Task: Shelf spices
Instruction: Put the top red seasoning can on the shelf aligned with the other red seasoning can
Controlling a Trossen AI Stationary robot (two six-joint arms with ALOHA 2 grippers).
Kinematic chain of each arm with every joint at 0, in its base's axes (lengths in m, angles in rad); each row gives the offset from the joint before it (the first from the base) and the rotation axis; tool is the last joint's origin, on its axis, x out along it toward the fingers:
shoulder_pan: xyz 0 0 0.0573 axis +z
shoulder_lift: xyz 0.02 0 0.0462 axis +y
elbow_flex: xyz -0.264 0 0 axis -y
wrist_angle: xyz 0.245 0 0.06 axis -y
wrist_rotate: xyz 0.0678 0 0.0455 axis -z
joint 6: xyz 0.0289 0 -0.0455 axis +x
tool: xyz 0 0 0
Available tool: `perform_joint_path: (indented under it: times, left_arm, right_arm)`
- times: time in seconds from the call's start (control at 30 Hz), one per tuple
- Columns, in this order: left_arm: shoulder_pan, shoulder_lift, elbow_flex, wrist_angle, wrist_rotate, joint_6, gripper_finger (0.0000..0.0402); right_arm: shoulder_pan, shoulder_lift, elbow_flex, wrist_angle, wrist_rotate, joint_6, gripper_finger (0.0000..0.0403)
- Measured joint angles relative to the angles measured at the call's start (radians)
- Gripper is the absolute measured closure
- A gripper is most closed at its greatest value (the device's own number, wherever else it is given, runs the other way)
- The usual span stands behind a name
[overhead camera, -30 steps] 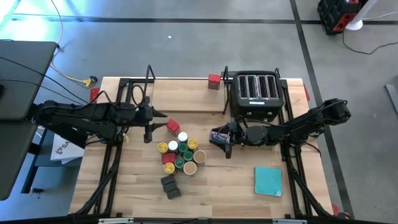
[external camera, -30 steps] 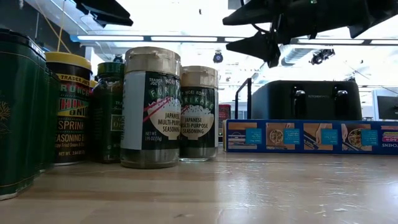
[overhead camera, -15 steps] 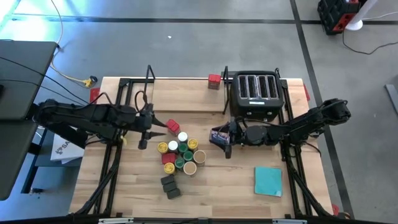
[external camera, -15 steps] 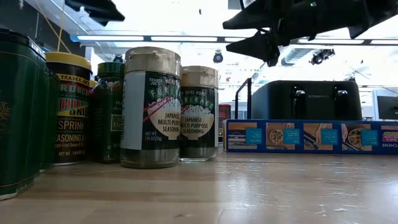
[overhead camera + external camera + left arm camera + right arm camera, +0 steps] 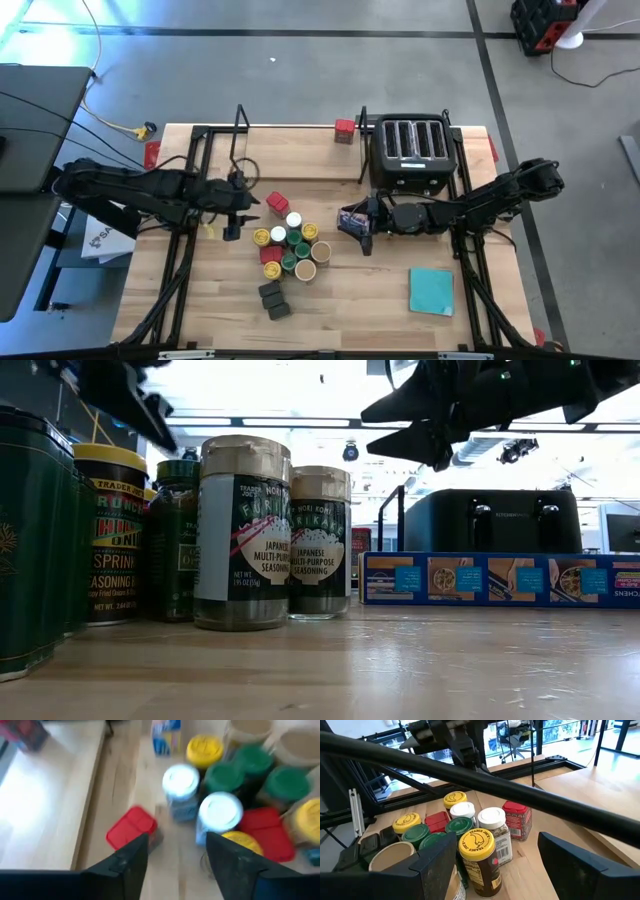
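Note:
The spices point(image 5: 288, 245) stand bunched in the middle of the table: jars with yellow, green, white and tan lids, red tins, and dark blocks point(image 5: 273, 297) nearer the front. One red tin point(image 5: 131, 826) lies at the bunch's far left. My left gripper point(image 5: 233, 228) hangs open just left of that tin, slanting down, with nothing between its fingers point(image 5: 125, 865). My right gripper point(image 5: 360, 230) stands open above the table to the right of the bunch, facing the jars point(image 5: 479, 851). The shelf point(image 5: 290, 160), a pale board on black wire, spans the back.
A black toaster point(image 5: 412, 150) stands at the back right, with a long blue wrap box point(image 5: 500, 580) lying before it under my right arm. A teal pad point(image 5: 431, 290) lies front right. A small red thing point(image 5: 345, 130) sits at the shelf's far right corner.
My left gripper has come down toward the table and a little toward its near edge, tipping its fingers steeply downward beside the red tin. The spices have not moved.

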Motion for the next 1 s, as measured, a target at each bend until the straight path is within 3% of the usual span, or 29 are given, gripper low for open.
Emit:
perform_joint_path:
  times: [0.2,0.5,1.0]
  left_arm:
    - [0.176,0.195,0.060,-0.031,0.143,0.118,0.0152]
    - [0.279,0.446,0.174,-0.052,0.203,0.638,0.0139]
    - [0.334,0.665,0.212,-0.042,0.169,0.738,0.0139]
  right_arm:
    - [0.000,0.000,0.000,0.002,-0.026,-0.002,0.0128]
    - [0.000,0.000,0.000,-0.003,-0.043,-0.001,0.0128]
    - [0.000,0.000,0.000,-0.021,-0.094,0.063,0.0128]
